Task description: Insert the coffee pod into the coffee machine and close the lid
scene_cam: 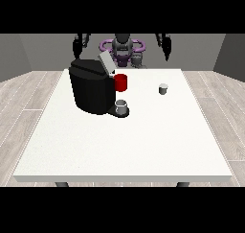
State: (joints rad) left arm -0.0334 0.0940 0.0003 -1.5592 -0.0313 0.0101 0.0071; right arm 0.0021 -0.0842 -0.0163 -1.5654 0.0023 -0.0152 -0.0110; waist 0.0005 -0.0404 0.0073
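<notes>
A black coffee machine [91, 90] stands on the white table [124, 141] at the left of the middle, its grey lid [105, 63] tilted up and open. A small grey coffee pod [163, 88] sits on the table to the machine's right. The hand at the view's left [76, 46] and the hand at the view's right [165, 44] both hang raised beside the robot's body, far behind the table and away from the pod. Neither hand holds anything.
The machine's red pod holder sits under the open lid, above the drip tray. A grey cup [121, 106] rests on the machine's drip tray. The table's front edge runs near the view's bottom.
</notes>
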